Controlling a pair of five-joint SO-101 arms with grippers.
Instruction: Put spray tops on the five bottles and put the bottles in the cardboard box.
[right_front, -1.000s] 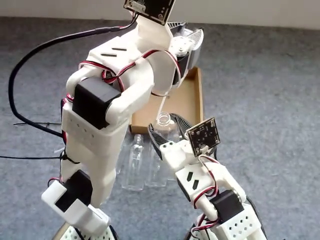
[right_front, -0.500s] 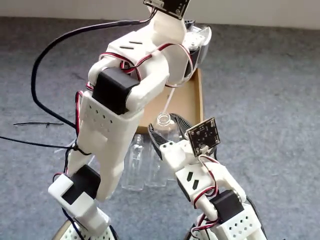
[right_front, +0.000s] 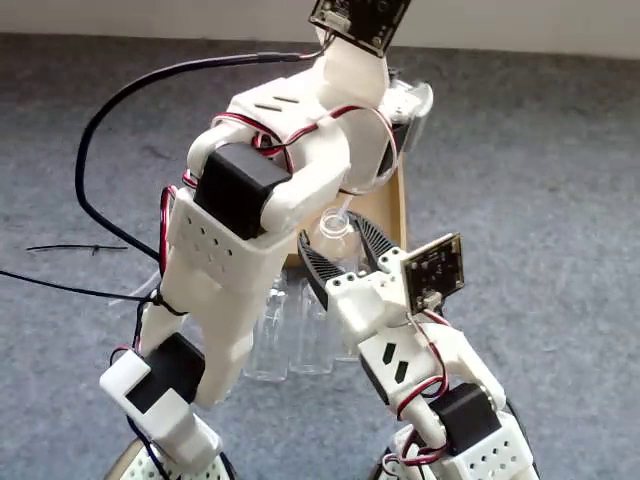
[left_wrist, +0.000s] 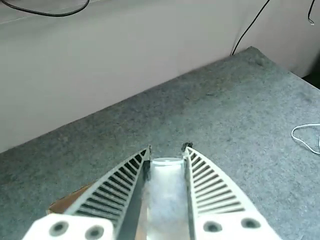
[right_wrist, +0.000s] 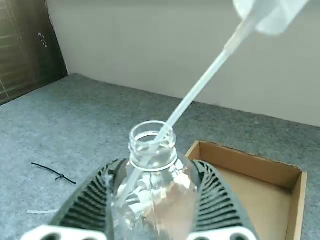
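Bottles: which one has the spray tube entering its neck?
The bottle in the right end effector; the spray top's tube runs into its neck. The other bottles lie ungripped.

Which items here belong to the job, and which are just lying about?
Job: held bottle; spray top, its tube in that bottle's neck; lying bottles; cardboard box.
Lying about: black cable tie; white cord.

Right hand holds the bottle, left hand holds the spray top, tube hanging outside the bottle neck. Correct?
No: the tube runs down inside the neck of the bottle, per the right wrist view. The right hand holds the bottle, the left hand holds the spray top.
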